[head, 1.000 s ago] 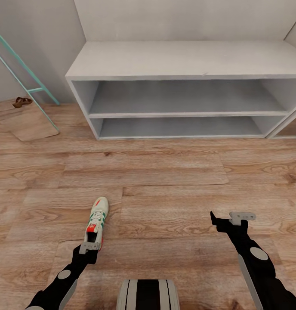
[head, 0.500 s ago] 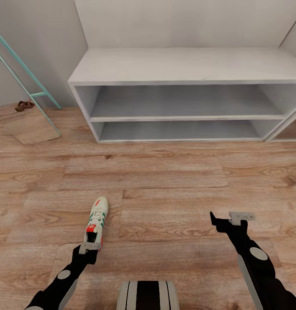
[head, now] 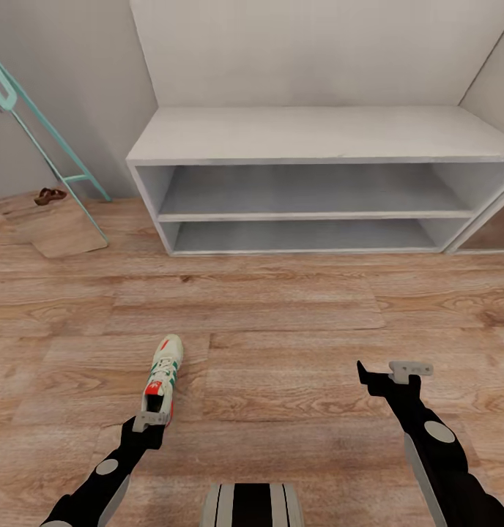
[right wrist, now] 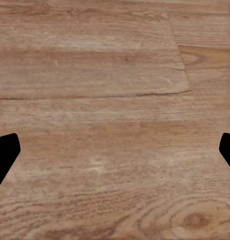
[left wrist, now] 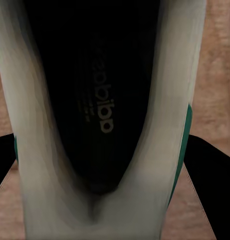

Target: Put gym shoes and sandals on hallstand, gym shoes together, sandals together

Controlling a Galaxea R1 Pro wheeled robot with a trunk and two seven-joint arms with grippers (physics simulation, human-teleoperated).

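Left gripper (head: 154, 420) clasps gym shoe (head: 164, 369) heel, facing hallstand (head: 321, 134).

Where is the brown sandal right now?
In the head view the sandal shows far left only as a reflection in the teal-framed standing mirror, left of the shoe rack and well beyond the sneaker.

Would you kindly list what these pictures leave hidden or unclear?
- Gym shoe: heel hidden behind the left gripper in the head view; toe cut off in the left wrist view.
- Sandal: too small for strap detail.
- Hallstand: right end cut off by the frame edge.
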